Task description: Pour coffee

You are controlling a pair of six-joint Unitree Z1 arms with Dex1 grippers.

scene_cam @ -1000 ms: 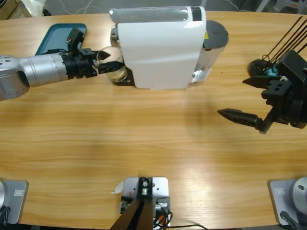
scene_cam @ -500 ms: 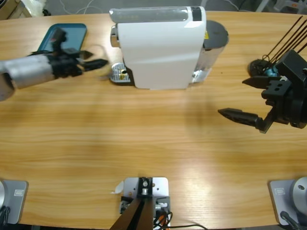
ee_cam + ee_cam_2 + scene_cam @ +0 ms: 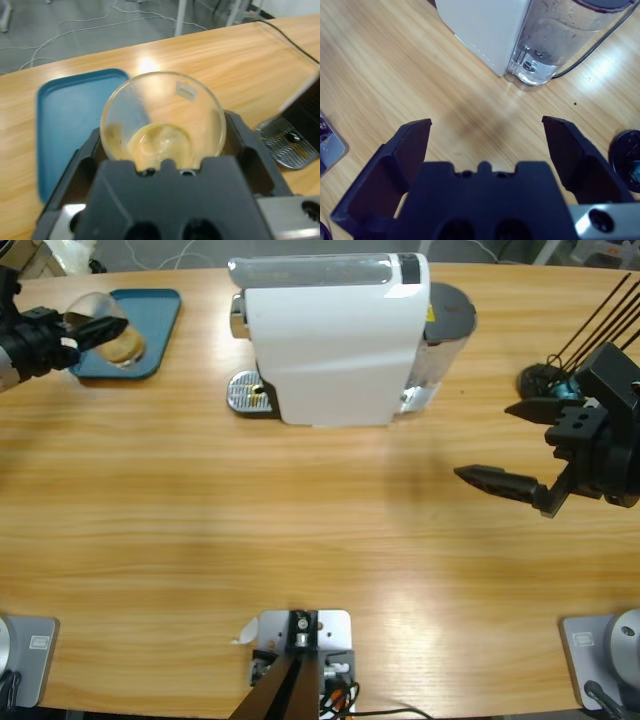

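A small clear glass tumbler (image 3: 92, 306) hangs tilted over the teal tray (image 3: 155, 315) at the table's far left, and my left gripper (image 3: 100, 332) is shut on it. The coffee (image 3: 122, 346) is a shallow pale brown layer in its base. The left wrist view looks into the tumbler (image 3: 162, 107) at the coffee (image 3: 160, 145), with a black jaw on either side and the tray (image 3: 70, 115) beneath. My right gripper (image 3: 512, 445) hovers open over the table's right part, holding nothing. In the right wrist view the right gripper (image 3: 487, 137) has its jaws wide apart above bare wood.
The big white coffee machine (image 3: 335, 340) stands at the back middle, with its round metal drip plate (image 3: 245, 392) bare at its left foot and its water tank (image 3: 560, 35) on the right side. A black stand with thin rods (image 3: 545, 380) is at the far right.
My left arm has drawn the tumbler away from the machine's drip plate, leftwards and back, to above the teal tray. The right arm has not moved.
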